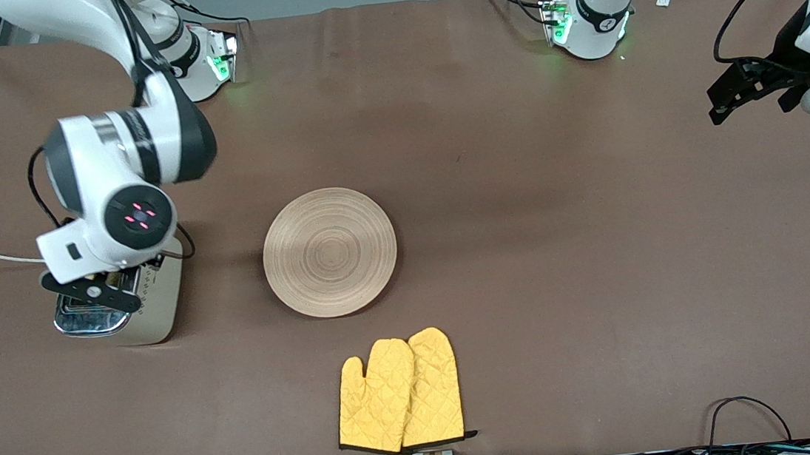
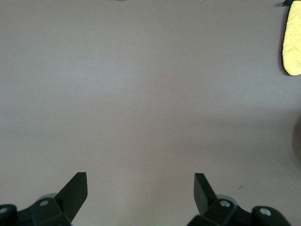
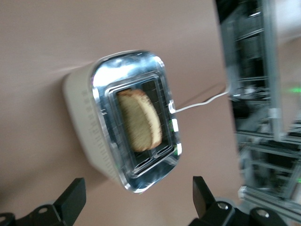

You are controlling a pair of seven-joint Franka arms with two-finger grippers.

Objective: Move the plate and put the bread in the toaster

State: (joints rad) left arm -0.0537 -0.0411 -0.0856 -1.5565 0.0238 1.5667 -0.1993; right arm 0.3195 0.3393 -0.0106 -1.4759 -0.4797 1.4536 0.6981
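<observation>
The cream toaster (image 1: 153,311) with a chrome top stands at the right arm's end of the table, its white cord trailing off. In the right wrist view the toaster (image 3: 94,136) holds the brown bread slice (image 3: 141,120) leaning in one slot. My right gripper (image 1: 91,291) is open and empty, up over the toaster; its fingertips (image 3: 70,197) frame the toaster's end. The round wooden plate (image 1: 330,252) lies empty mid-table. My left gripper (image 1: 737,91) is open and empty, held up over the left arm's end of the table, waiting; it shows in its wrist view (image 2: 141,188) over bare cloth.
A pair of yellow oven mitts (image 1: 400,395) lies nearer the front camera than the plate; one mitt's edge shows in the left wrist view (image 2: 292,40). Cables run along the table's front edge (image 1: 743,418). Brown cloth covers the table (image 1: 562,242).
</observation>
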